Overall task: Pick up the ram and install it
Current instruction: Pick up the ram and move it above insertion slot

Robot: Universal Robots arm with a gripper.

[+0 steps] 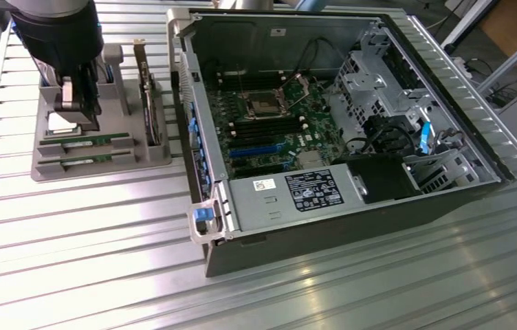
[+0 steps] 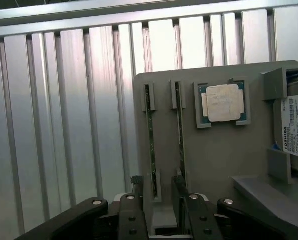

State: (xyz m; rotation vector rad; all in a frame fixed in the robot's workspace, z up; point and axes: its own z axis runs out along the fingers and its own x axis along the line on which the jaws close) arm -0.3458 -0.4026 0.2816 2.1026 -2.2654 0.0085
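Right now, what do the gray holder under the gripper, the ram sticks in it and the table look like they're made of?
Holder: matte gray, probably plastic, perhaps printed; it has no shine and blocky moulded slots.
Ram sticks: thin green circuit-board laminate with a dull finish.
Table: likely aluminium, bare and ribbed, with bright streaky reflections.

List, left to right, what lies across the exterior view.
End effector → upright card with metal bracket → blue handle on the case edge → processor socket → black cables
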